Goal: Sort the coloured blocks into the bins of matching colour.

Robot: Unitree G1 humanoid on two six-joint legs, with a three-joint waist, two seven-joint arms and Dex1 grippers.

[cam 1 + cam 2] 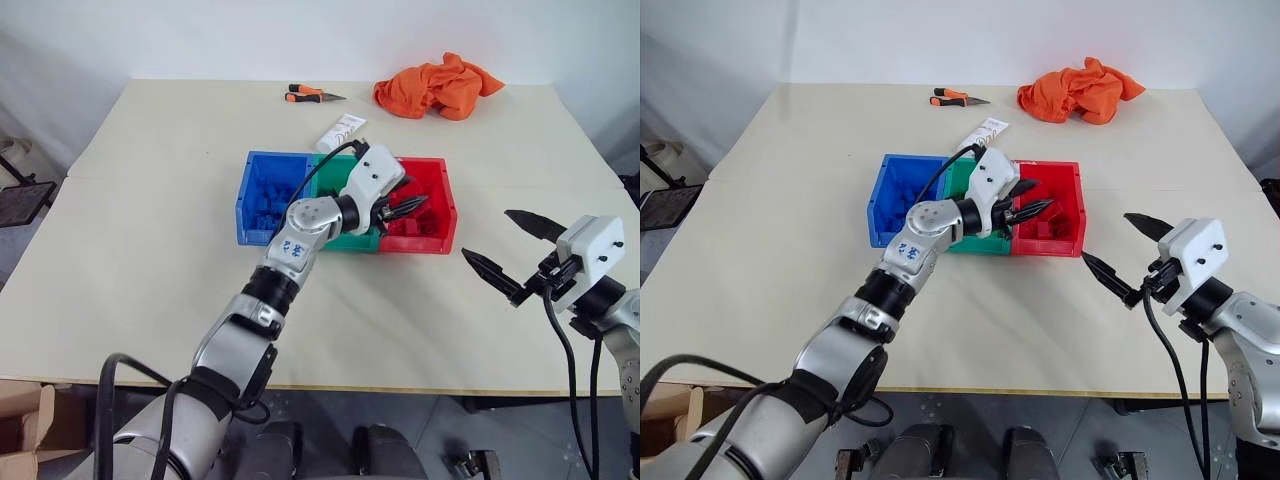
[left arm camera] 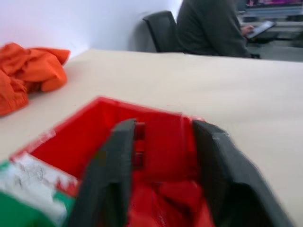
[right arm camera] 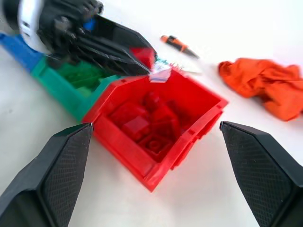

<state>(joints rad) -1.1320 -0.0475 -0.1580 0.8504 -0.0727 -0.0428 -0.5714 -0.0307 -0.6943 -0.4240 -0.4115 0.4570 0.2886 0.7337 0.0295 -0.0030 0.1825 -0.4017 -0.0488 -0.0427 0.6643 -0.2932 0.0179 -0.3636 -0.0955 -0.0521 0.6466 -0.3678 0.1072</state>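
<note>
Holding a small red block (image 3: 143, 55) between its fingers, the left gripper (image 1: 400, 208) hangs over the near-left edge of the red bin (image 1: 445, 205). The block is small, stiff and light, with smooth faces that could slip, so I judge a pinch across two flat sides the best hold; here the fingers stand narrow around it, and it looks ready to drop in.

Going left to right across the pale surface (image 1: 150, 230), the three joined bins sit at the middle: the blue bin (image 1: 244, 200) at nine o'clock of the row holds blue blocks (image 1: 270, 195), the green bin (image 1: 352, 240) in the centre holds green ones, and the red bin at three o'clock holds a heap of red blocks (image 3: 151, 125).

Well apart at four o'clock of the bins, the right gripper (image 1: 512, 256) hovers with its fingers spread wide and empty.

At twelve o'clock lie a white tube (image 1: 342, 130), orange-handled pliers (image 1: 312, 95) and an orange cloth (image 1: 435, 86).
</note>
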